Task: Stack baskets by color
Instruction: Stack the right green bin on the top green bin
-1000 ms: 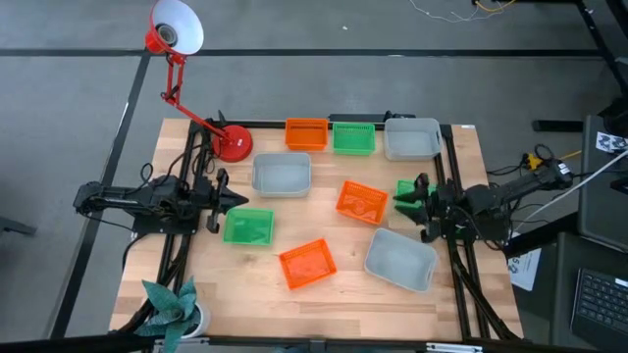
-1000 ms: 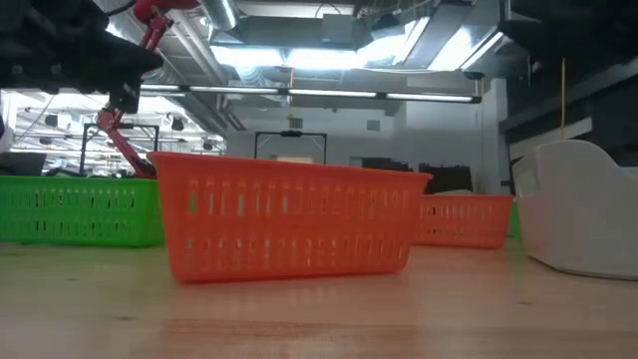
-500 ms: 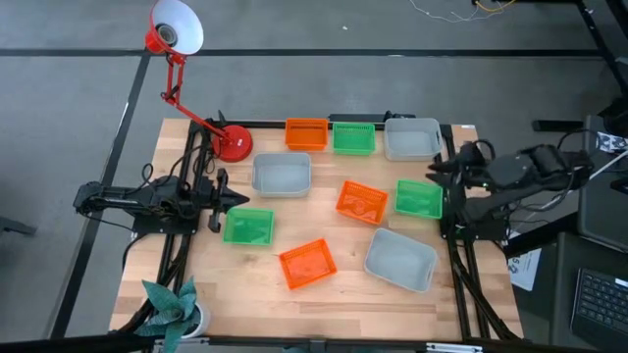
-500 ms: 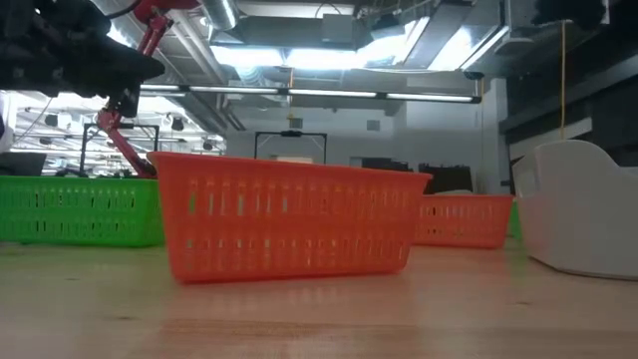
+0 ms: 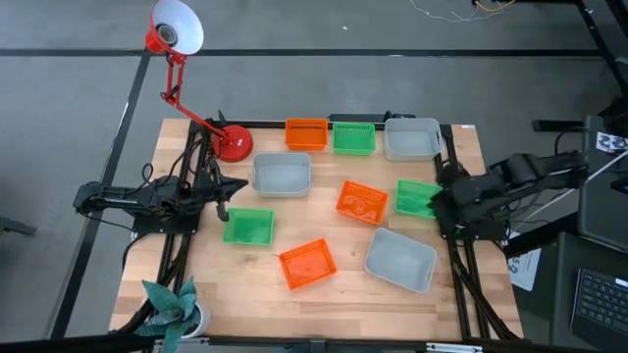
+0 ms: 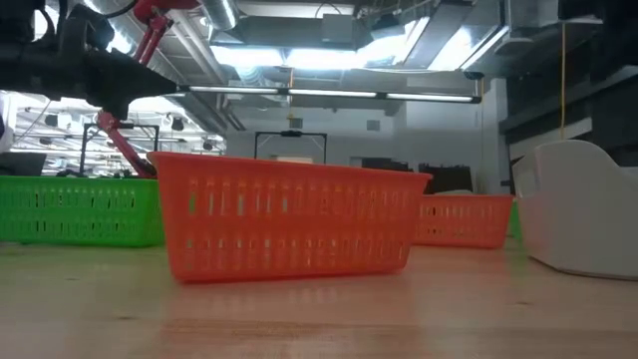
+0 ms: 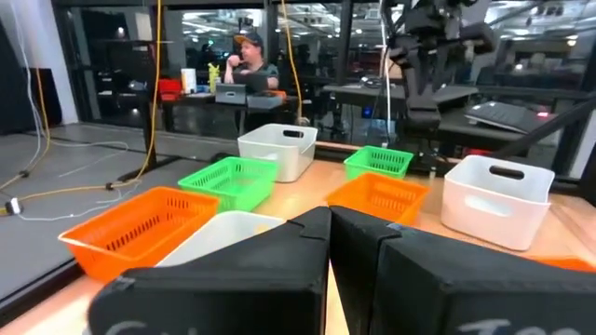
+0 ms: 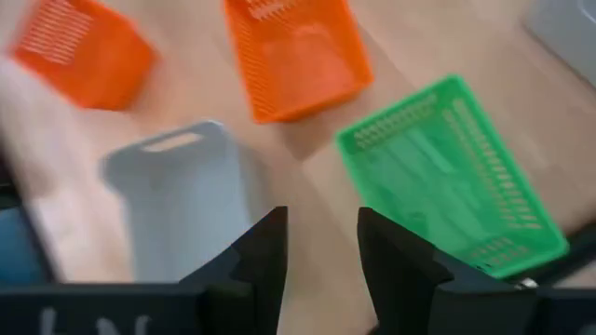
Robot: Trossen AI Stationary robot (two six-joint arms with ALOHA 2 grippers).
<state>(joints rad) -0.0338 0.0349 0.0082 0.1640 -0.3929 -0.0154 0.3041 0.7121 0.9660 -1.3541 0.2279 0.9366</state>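
Nine baskets sit flat on the wooden table. Along the far edge stand an orange basket (image 5: 306, 133), a green one (image 5: 353, 137) and a grey one (image 5: 412, 138). Mid-table lie a grey (image 5: 282, 175), an orange (image 5: 361, 202) and two green baskets (image 5: 418, 197) (image 5: 247, 226). Near the front are an orange (image 5: 308, 264) and a grey basket (image 5: 400, 259). My right gripper (image 8: 321, 247) hangs open above the table's right side, slanting down beside the green basket (image 8: 447, 167). My left gripper (image 7: 329, 242) is shut and level at the table's left side, touching nothing.
A red desk lamp's round base (image 5: 233, 144) stands at the far left corner, with its arm reaching off the table. A green potted plant (image 5: 169, 304) sits at the near left corner. Bare wood (image 5: 226, 284) shows along the near edge.
My right gripper has sunk slightly from level beside the right green basket, swung toward the table's right edge and tipped to point down at the table, rolling as it went. That green basket now shows mostly uncovered. My left gripper has turned slightly toward the far edge in place.
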